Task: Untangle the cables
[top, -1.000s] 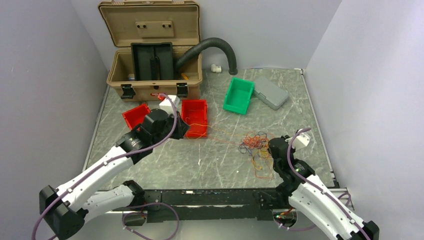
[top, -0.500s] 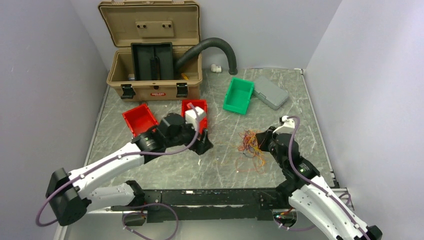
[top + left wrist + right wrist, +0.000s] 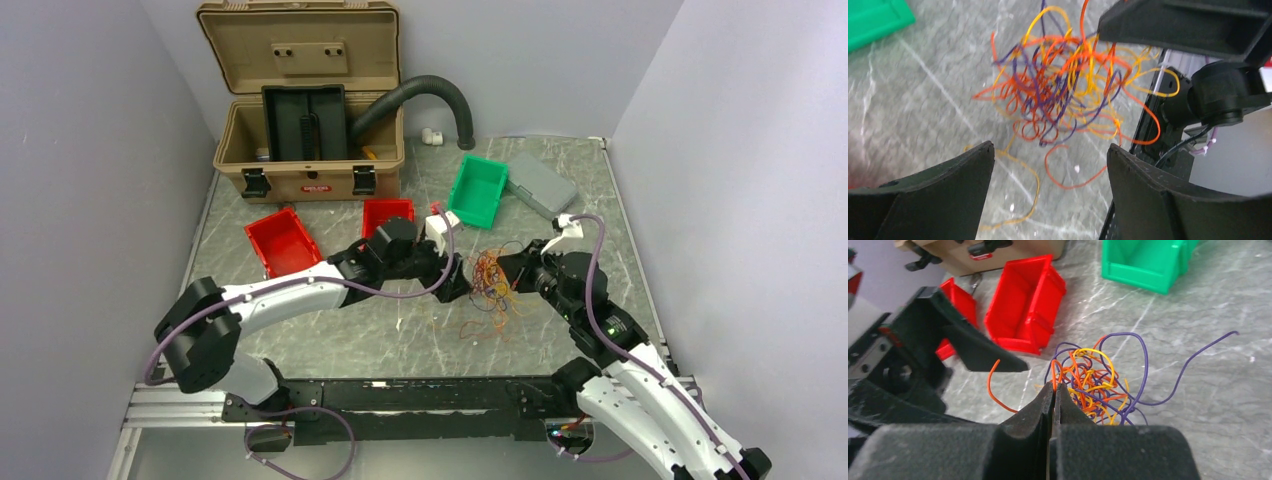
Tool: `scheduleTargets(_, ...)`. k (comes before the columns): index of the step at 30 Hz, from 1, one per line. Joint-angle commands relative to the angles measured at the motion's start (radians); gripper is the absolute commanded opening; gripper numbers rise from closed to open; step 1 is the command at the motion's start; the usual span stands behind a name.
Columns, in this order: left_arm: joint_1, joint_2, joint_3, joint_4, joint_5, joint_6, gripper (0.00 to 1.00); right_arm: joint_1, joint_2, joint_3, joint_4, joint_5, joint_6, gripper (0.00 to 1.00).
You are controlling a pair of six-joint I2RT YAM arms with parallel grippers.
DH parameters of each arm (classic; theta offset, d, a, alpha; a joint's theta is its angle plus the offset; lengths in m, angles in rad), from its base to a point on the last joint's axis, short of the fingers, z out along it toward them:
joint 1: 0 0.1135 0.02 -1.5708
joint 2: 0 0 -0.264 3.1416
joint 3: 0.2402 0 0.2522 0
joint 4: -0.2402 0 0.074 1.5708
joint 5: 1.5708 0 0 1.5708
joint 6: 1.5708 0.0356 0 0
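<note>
The cables (image 3: 492, 280) are a knot of thin orange, yellow and purple wires at mid-table, also seen in the left wrist view (image 3: 1063, 85) and the right wrist view (image 3: 1095, 382). My right gripper (image 3: 508, 266) is shut on an orange strand at the knot's right edge (image 3: 1054, 386), and part of the knot hangs lifted from it. My left gripper (image 3: 460, 284) faces the knot from the left, open, nothing between its fingers (image 3: 1050, 150). A loose yellow strand (image 3: 1034, 186) trails on the table below it.
An open tan toolbox (image 3: 305, 150) with a black ribbed hose (image 3: 425, 88) stands at the back left. Two red bins (image 3: 283, 240) (image 3: 388, 213) lie behind my left arm. A green bin (image 3: 477, 190) and a grey case (image 3: 541, 184) sit behind the knot.
My left arm swung right from the red bins to the knot and its gripper opened. My right gripper carried the knot up and away from the near edge.
</note>
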Motion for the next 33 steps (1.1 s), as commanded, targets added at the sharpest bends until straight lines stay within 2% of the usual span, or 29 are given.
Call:
scheduleTargets(1,-0.009,0.055,0.023,0.249,0.056,-0.006,0.85,-0.002,0.008,0.063,0.051,-0.115,0.04,0.0)
scheduleTargets(4,-0.01,0.137,0.092,0.236,0.084,-0.044,0.8,-0.001,0.002,0.059,0.06,-0.14,0.059,0.0)
scheduleTargets(6,-0.009,0.197,0.128,0.228,0.079,-0.076,0.69,-0.001,-0.009,0.051,0.069,-0.151,0.065,0.0)
scheduleTargets(7,-0.007,0.222,0.147,0.229,0.083,-0.089,0.56,-0.001,-0.013,0.046,0.069,-0.151,0.067,0.0)
scheduleTargets(8,-0.005,0.233,0.149,0.243,0.089,-0.104,0.35,-0.002,-0.017,0.041,0.062,-0.146,0.067,0.0)
scheduleTargets(9,-0.002,0.238,0.138,0.267,0.084,-0.125,0.09,-0.002,-0.018,0.04,0.044,-0.132,0.066,0.0)
scheduleTargets(10,0.003,0.232,0.125,0.282,0.058,-0.138,0.0,-0.001,-0.018,0.041,0.005,-0.097,0.065,0.0)
scheduleTargets(12,0.02,0.204,0.101,0.244,-0.042,-0.144,0.0,-0.002,-0.023,0.054,-0.112,0.073,0.093,0.0)
scheduleTargets(14,0.052,0.165,0.067,0.172,-0.125,-0.136,0.0,-0.002,-0.034,0.069,-0.259,0.322,0.169,0.0)
scheduleTargets(16,0.095,0.121,0.017,0.132,-0.143,-0.137,0.0,-0.002,-0.052,0.086,-0.418,0.592,0.296,0.0)
scheduleTargets(18,0.141,0.075,-0.047,0.135,-0.117,-0.139,0.0,-0.002,-0.084,0.092,-0.515,0.73,0.382,0.0)
scheduleTargets(24,0.164,-0.031,-0.164,0.059,-0.156,-0.105,0.0,-0.002,-0.133,0.093,-0.53,0.858,0.418,0.0)
scheduleTargets(33,0.164,-0.212,-0.239,-0.038,-0.244,-0.08,0.0,-0.003,-0.005,0.124,-0.611,0.889,0.522,0.0)
